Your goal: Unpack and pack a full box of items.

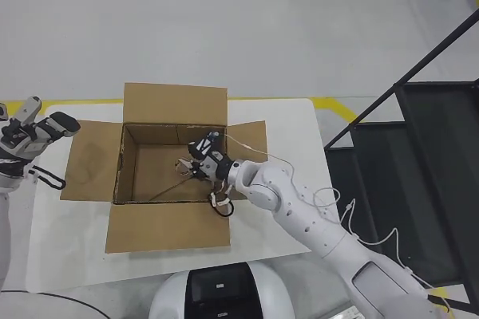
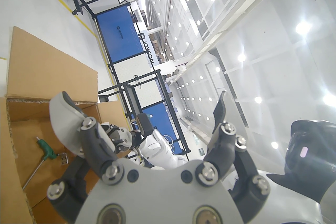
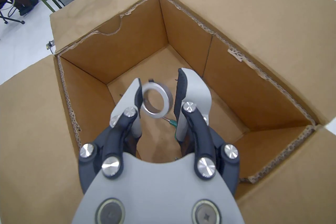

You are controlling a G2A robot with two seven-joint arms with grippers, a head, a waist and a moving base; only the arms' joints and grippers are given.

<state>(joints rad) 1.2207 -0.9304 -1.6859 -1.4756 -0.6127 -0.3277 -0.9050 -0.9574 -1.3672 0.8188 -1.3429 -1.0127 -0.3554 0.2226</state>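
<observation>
1. The right pincer (image 3: pixel 160 76) sits low inside the box (image 3: pixel 183 33), opening to let go of a silver ring (image 3: pixel 154 114).
2. The left pincer (image 2: pixel 143 95) hangs wide open and empty beside the box, leaving room.

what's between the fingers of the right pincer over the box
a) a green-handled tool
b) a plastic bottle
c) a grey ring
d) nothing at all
c: the right pincer has a grey ring between its two fingers, inside the open box; the green-handled tool lies lower down on the box floor.
</observation>
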